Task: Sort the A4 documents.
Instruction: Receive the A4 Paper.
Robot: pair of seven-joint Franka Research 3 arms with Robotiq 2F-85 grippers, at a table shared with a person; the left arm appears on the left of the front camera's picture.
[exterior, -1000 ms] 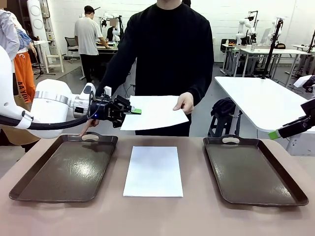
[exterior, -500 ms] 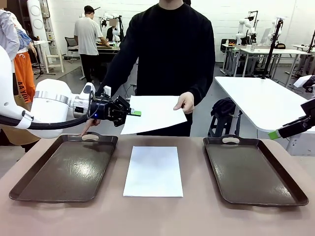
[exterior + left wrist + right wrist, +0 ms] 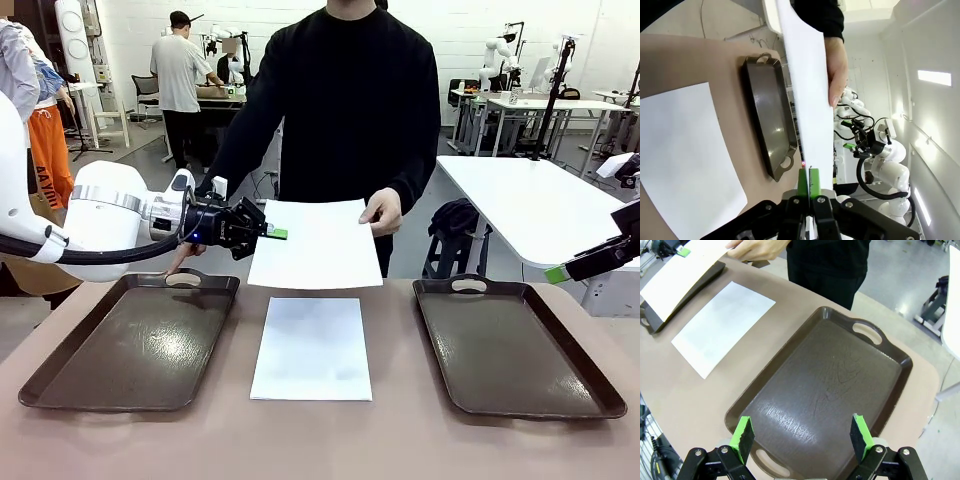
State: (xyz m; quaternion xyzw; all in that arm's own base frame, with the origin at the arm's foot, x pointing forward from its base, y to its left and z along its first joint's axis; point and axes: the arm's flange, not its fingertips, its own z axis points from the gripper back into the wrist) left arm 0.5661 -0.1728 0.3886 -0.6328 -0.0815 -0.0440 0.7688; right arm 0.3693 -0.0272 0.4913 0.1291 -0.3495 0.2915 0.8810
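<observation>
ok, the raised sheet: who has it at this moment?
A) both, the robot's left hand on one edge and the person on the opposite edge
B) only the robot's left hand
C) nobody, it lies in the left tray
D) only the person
A: the robot's left hand is shut on one edge of the raised sheet, while the person's hand grips the opposite edge, above the table.
</observation>
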